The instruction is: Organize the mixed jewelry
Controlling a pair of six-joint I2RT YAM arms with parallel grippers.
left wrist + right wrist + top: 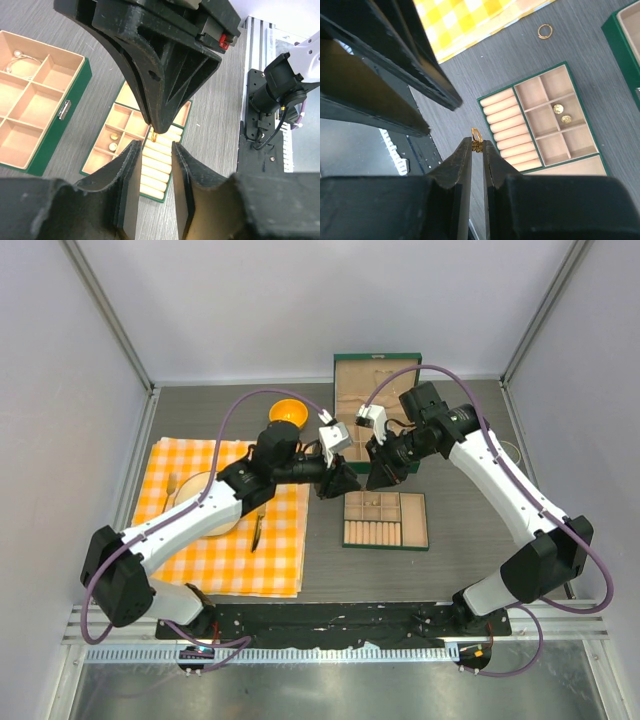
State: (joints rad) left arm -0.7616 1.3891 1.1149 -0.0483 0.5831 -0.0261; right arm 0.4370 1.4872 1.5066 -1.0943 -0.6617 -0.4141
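Note:
My right gripper (pixel 477 144) is shut on a small gold ring with a flower head (pixel 476 135), held in the air above the ring-roll side of the small green tray (pixel 532 92). Two gold studs (pixel 562 113) lie in one tray compartment. My left gripper (pixel 152 150) is open and empty, its fingers facing the right gripper's tips and the gold ring (pixel 154 136) from close by. A thin silvery hoop bracelet (pixel 24 58) lies in a corner compartment of the large green box (pixel 30 105). Another gold ring (pixel 544 31) lies loose on the table.
In the top view the small tray (pixel 427 520) sits at the middle and the large box (pixel 375 380) at the back. An orange bowl (pixel 287 412), a checked cloth (pixel 225 550) with a plate (pixel 205 510) and a knife (pixel 256 530) are on the left.

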